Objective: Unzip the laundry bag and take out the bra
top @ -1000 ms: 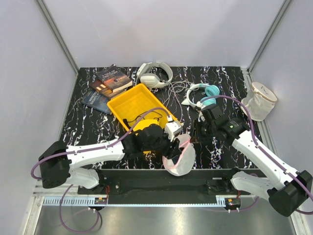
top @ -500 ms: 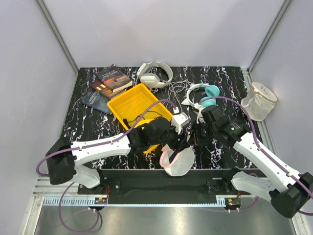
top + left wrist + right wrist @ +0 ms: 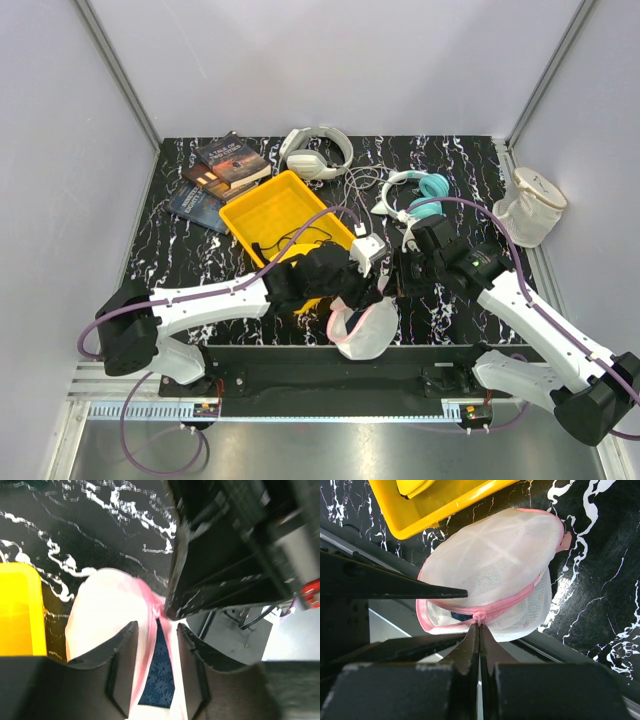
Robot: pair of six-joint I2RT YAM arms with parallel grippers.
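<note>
From above, the round white mesh laundry bag (image 3: 365,328) with its pink rim sits at the near edge of the black, white-veined table (image 3: 470,165), partly overhanging it. The left gripper (image 3: 372,287) and right gripper (image 3: 400,278) both meet at it, but in that view their fingers merge into dark shapes.

The wrist cameras show more. The left one has its two black fingers (image 3: 122,665) slightly apart with the pink rim between them, still closing on the bag. Between them lies the dark navy patterned fabric bra (image 3: 159,682), inside the bag. The right one shows its fingers closed to a hairline, pinching the small pink zipper pull (image 3: 479,616) at their tips. The zip is parted to the left of the pull, and a sliver of navy shows in the gap.

The overhead view takes in the rest:
- a bright yellow plastic tray (image 3: 262,212) just behind the bag
- a stack of dark paperback books (image 3: 225,165)
- white over-ear headphones (image 3: 315,152)
- teal-and-white headphones (image 3: 418,190)
- a cream mesh bag with a beige rim (image 3: 530,208) at the far right

Plain grey walls with aluminium posts enclose the table on three sides.
</note>
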